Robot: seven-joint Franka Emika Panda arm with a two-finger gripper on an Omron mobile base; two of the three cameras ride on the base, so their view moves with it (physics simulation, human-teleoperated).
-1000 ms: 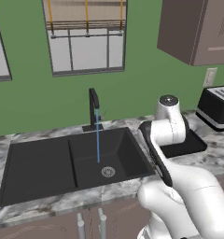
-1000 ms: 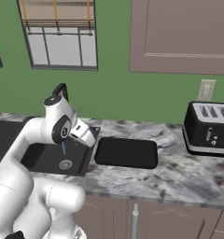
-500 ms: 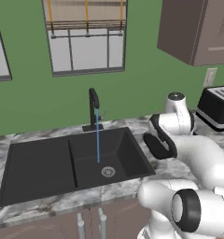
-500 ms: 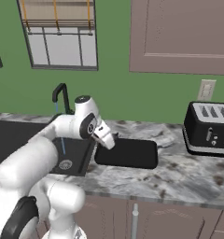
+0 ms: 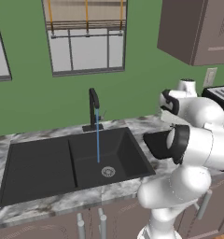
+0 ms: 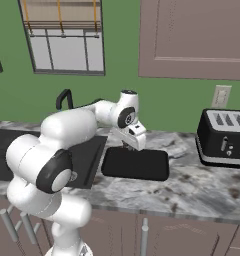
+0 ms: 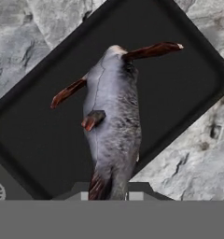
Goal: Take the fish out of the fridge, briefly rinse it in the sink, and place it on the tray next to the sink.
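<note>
My gripper (image 7: pixel 109 192) is shut on the tail end of the fish (image 7: pixel 115 112), a slim silvery-grey body with reddish-brown fins. The fish hangs over the black tray (image 7: pixel 184 70); I cannot tell whether it touches it. From the right base camera, the gripper (image 6: pixel 128 146) hovers just above the left part of the tray (image 6: pixel 144 167), right of the black sink (image 6: pixel 4 157). In the left base view the arm hides most of the tray (image 5: pixel 155 141), and a thin stream of water (image 5: pixel 97 140) runs from the tap (image 5: pixel 93 106) into the sink (image 5: pixel 44 165). The fridge is out of view.
A black slotted toaster (image 6: pixel 226 137) stands on the marble counter (image 6: pixel 202 187) right of the tray. The green wall, windows and an upper cabinet (image 6: pixel 192 37) lie behind. My own arm arches over the counter right of the sink.
The arm has swung right from beside the sink's right basin to above the tray, carrying the fish along. The water still runs.
</note>
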